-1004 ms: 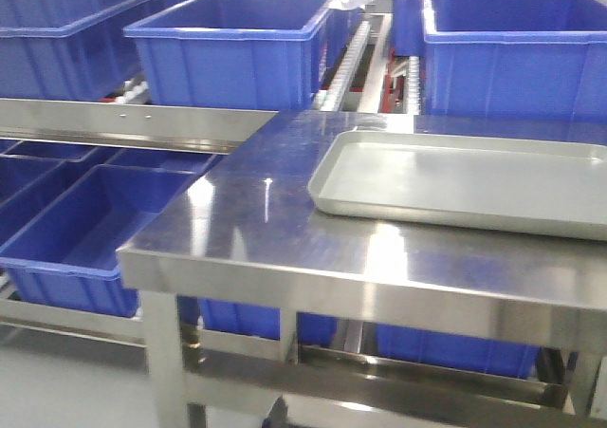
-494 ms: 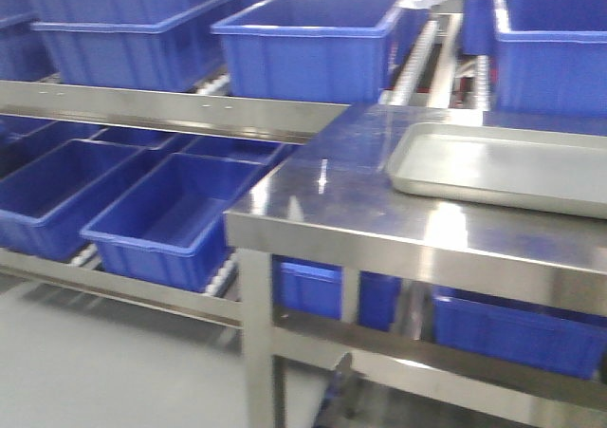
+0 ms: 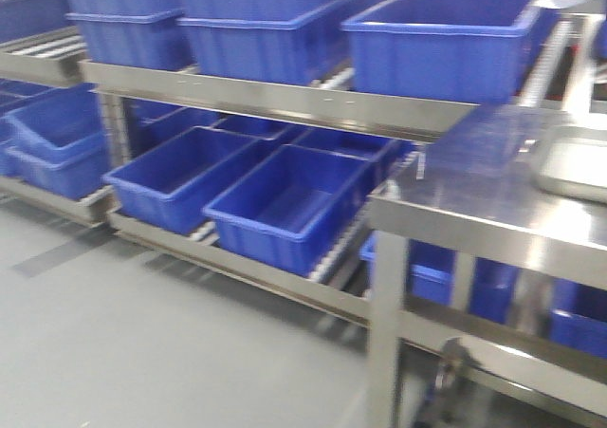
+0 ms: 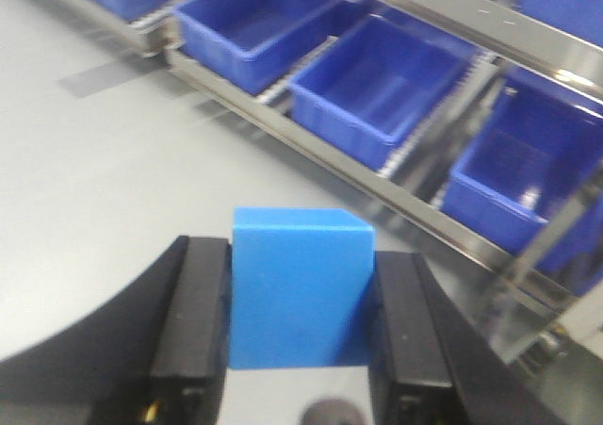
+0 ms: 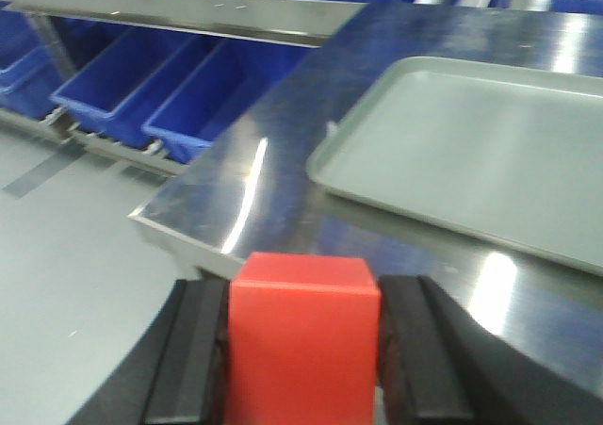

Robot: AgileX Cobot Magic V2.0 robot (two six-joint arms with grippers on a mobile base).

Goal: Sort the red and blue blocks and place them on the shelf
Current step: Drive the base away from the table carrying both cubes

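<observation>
Table (image 3: 474,195) and tray (image 3: 575,162) slid right in view; left gripper (image 4: 300,307) pinches the blue block (image 4: 300,288), right gripper (image 5: 301,350) the red block (image 5: 301,326).

We're in a warehouse or factory hall — a steel flow rack (image 3: 285,101) runs from nine o'clock round to one, loaded with big blue plastic bins (image 3: 285,200) on two levels. At three o'clock a stainless worktable (image 3: 474,210) stands on smooth grey floor (image 3: 142,343).
</observation>
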